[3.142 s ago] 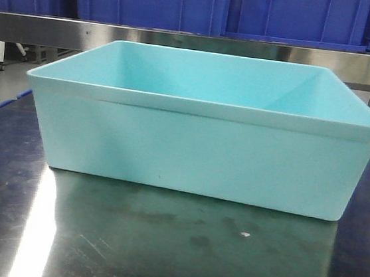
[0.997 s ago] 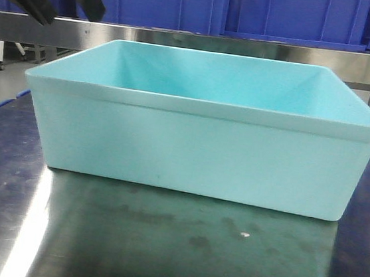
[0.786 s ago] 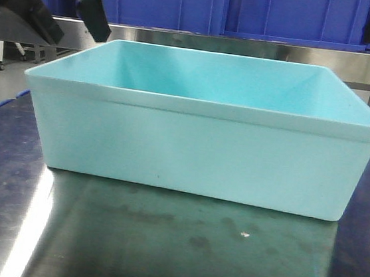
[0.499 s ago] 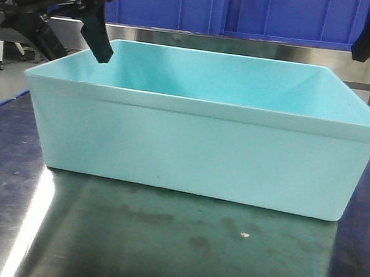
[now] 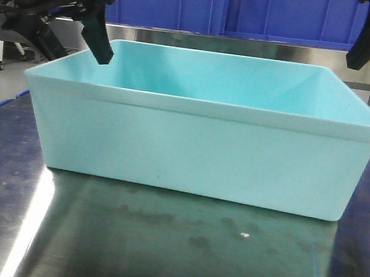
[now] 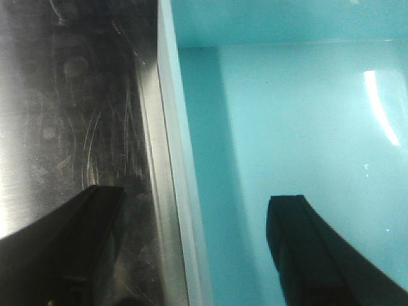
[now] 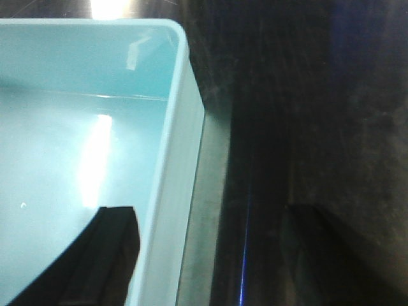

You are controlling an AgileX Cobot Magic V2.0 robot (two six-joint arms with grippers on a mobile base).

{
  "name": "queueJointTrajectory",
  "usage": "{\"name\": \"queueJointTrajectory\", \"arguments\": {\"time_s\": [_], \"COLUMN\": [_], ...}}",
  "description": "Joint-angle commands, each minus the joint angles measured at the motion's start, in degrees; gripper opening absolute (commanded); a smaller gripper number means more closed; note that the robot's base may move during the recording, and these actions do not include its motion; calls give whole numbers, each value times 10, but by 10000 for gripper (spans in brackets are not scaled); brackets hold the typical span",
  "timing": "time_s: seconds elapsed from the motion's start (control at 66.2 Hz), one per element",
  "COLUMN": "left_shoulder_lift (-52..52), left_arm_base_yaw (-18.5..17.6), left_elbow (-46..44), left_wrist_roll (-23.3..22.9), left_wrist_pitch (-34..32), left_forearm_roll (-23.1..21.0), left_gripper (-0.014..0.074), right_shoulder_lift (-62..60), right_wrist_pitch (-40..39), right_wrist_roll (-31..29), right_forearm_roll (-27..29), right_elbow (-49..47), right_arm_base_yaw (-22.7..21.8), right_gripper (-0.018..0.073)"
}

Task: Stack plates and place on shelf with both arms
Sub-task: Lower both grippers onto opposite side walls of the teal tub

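Note:
No plates show in any view. A large turquoise bin [image 5: 197, 146] stands on the dark steel tabletop [image 5: 160, 242]. My left gripper [image 5: 75, 44] is open and hangs over the bin's left wall [image 6: 173, 127]. In the left wrist view this gripper [image 6: 194, 199] has one finger inside the bin and one outside over the table. My right gripper [image 7: 210, 213] is open and straddles the bin's right wall [image 7: 185, 127] the same way. Only one of its fingers [image 5: 364, 46] shows in the front view. The shelf's shiny steel rail [image 5: 248, 49] runs behind the bin.
Blue plastic crates [image 5: 286, 13] sit on the shelf above the rail. The scuffed tabletop [image 6: 64, 95] reaches past the bin on both sides, and a wide stretch of it lies in front. The bin's inside [image 6: 306, 115] holds nothing I can see.
Both arms came down into view from above. The left gripper dropped over the bin's left rim and the right finger lowered at the upper right. The bin has not moved.

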Motion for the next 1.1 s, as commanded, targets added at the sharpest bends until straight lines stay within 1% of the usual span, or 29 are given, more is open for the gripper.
{"name": "queueJointTrajectory", "arguments": {"time_s": [0.0, 0.302, 0.65, 1.088], "left_shoulder_lift": [-24, -24, -24, -24], "left_arm_base_yaw": [-4, -4, -4, -4], "left_elbow": [-20, -20, -20, -20], "left_wrist_roll": [0, 0, 0, 0], "left_wrist_pitch": [-23, -22, -21, -19], "left_forearm_roll": [-9, -9, -9, -2], "left_gripper": [507, 507, 507, 507], "right_shoulder_lift": [-17, -17, -16, 12], "right_wrist_pitch": [-29, -24, -29, -21], "right_wrist_roll": [-2, -2, -6, -6], "right_forearm_roll": [5, 23, 23, 23], "right_elbow": [-22, -22, -22, -22], "right_arm_base_yaw": [-1, 0, 46, 46], "right_gripper": [571, 571, 571, 571]}}
